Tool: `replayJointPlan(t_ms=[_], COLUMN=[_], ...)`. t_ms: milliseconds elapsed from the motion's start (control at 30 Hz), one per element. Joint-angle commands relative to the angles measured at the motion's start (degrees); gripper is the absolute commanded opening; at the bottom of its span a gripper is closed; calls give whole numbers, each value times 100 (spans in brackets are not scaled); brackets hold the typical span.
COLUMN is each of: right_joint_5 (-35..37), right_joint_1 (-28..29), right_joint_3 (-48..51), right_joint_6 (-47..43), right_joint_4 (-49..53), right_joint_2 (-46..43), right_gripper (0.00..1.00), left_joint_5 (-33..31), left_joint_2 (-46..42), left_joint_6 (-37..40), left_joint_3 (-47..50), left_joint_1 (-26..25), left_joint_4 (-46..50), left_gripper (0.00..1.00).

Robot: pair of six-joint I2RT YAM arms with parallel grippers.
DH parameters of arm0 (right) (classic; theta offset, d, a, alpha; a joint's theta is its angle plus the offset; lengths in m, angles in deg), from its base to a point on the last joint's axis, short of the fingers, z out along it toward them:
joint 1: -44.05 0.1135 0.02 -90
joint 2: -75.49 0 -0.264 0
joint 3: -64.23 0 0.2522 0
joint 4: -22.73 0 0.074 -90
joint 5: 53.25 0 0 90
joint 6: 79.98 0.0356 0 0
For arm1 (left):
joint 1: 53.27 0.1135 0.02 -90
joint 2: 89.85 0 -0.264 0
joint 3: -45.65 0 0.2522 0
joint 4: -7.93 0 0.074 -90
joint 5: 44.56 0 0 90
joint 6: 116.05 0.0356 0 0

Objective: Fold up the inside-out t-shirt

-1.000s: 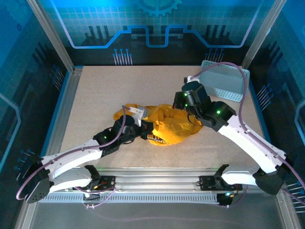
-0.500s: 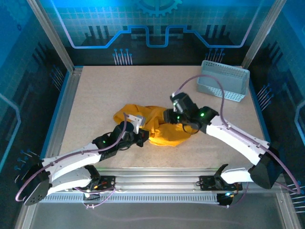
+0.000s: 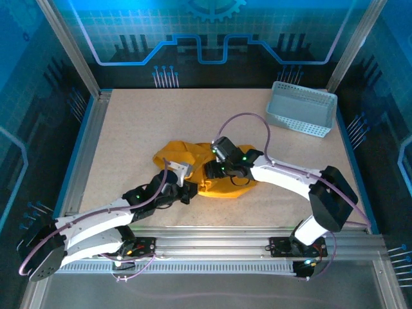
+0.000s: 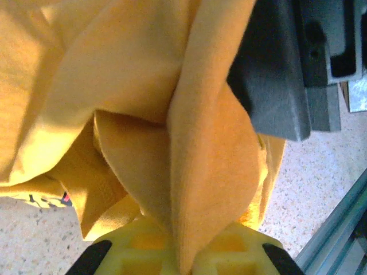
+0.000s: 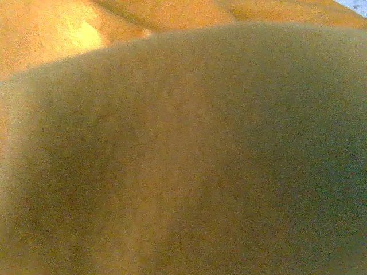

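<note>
The inside-out t-shirt (image 3: pixel 222 188) lies bunched in a mustard heap on the counter (image 3: pixel 141 122), a little toward 6 o'clock from its middle. Much of the heap's centre is covered by the two arms that meet over it.

The left arm (image 3: pixel 109 215) reaches in from 7 o'clock, and the left jaws sit at the heap's 7 o'clock edge. From the left wrist, the yellow fingertips (image 4: pixel 137 249) are pressed almost together on an upright ridge of the t-shirt (image 4: pixel 200 172), which rises between them toward 12 o'clock. The bottom of the frame cuts the fingertips off. At 2 o'clock there, a dark grey padded finger (image 4: pixel 272 80) lies against the same fabric, with its upper part out of frame. Some dark lettering with a red fleck (image 4: pixel 40 199) peeks out at 8 o'clock, too cropped to read. Speckled counter and a metal rail (image 4: pixel 338 229) show at 4 o'clock.

The right arm (image 3: pixel 283 174) comes from 4 o'clock and bends down onto the heap's middle. The right jaws are sunk among the folds, and I cannot tell how wide they stand or whether they hold anything. From the right wrist the fabric (image 5: pixel 183 160) is so near the lens that it blurs to brownish yellow, brighter toward 11 o'clock.

A pale grey perforated basket (image 3: pixel 299 117) sits at 1 o'clock, well apart from the t-shirt.
</note>
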Motion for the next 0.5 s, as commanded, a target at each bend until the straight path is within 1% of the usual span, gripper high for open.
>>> replayJointPlan(t_ms=[0,67,100,233,333,367,400,467], right_joint_5=[-170,24,166,661,840,908,959,1014], right_joint_1=[18,25,9,-49,-2,25,42,73], right_joint_3=[-332,-449,-528,-814,-1004,-1056,-1119,-1236], right_joint_6=[-63,1,41,-21,-182,-233,-274,-327], right_joint_4=[-433,-341,-256,78,346,456,560,856], right_joint_2=[98,215,309,594,478,392,310,48], right_gripper=[49,41,35,0,0,0,0,0], left_joint_5=[111,108,104,13,-195,-309,-439,-892], left_joint_2=[35,75,75,17,-86,-137,-180,-270], left_joint_6=[-90,-86,-106,-125,-98,-75,-66,-76], left_joint_3=[59,61,78,135,54,34,3,-77], left_joint_1=[-19,-19,-19,-20,-18,-15,-15,-11], left_joint_4=[-24,4,-16,-9,241,345,447,739], left_gripper=[10,11,11,14,16,18,21,23])
